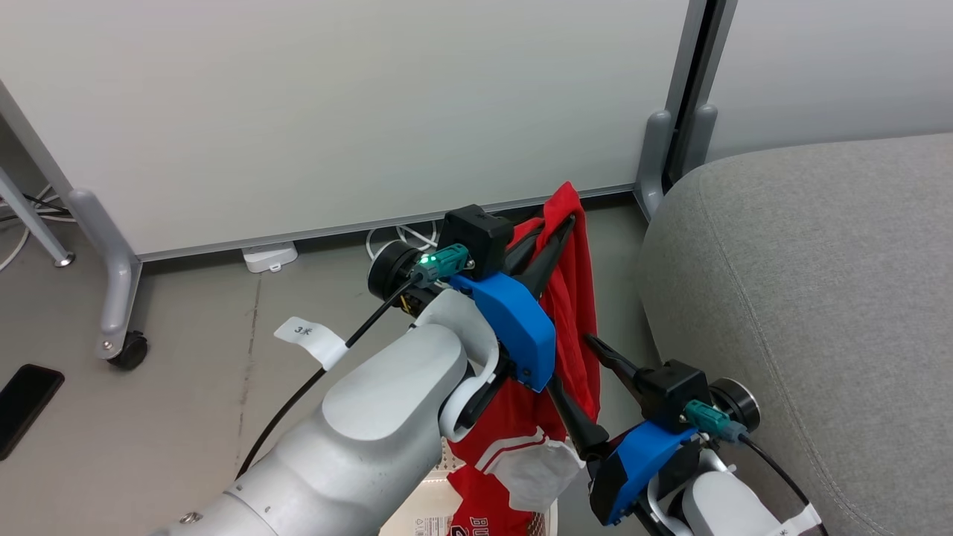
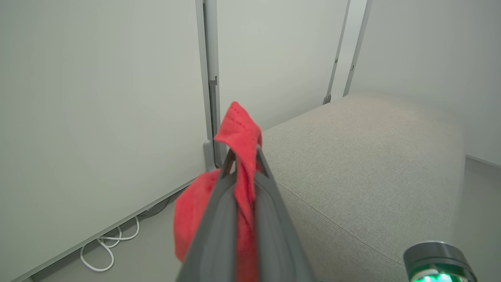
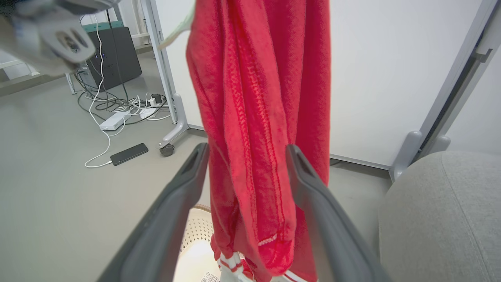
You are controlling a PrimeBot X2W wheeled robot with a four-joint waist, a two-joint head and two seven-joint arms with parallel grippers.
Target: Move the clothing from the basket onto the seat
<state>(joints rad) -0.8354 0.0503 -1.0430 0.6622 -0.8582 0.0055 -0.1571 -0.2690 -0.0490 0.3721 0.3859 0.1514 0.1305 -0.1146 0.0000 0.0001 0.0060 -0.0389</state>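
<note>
My left gripper point(image 1: 569, 219) point(image 2: 244, 156) is shut on the top of a bright-red garment of the clothing point(image 1: 573, 313) point(image 2: 238, 133) and holds it up in the air. The cloth point(image 3: 258, 117) hangs straight down toward the white basket point(image 1: 432, 499) point(image 3: 195, 231). My right gripper point(image 1: 569, 361) point(image 3: 246, 150) is open, its two fingers on either side of the hanging cloth without pinching it. Red cloth with white trim and printed letters point(image 1: 476, 521) lies in the basket. The grey seat point(image 1: 804, 298) point(image 2: 372, 156) point(image 3: 442, 215) is just to the right.
White partition panels point(image 1: 335, 112) on castor feet point(image 1: 126, 350) stand close behind. Cables point(image 1: 402, 238) and a power strip point(image 3: 113, 121) lie on the floor. A black phone point(image 1: 26, 406) point(image 3: 129, 153) lies at the left.
</note>
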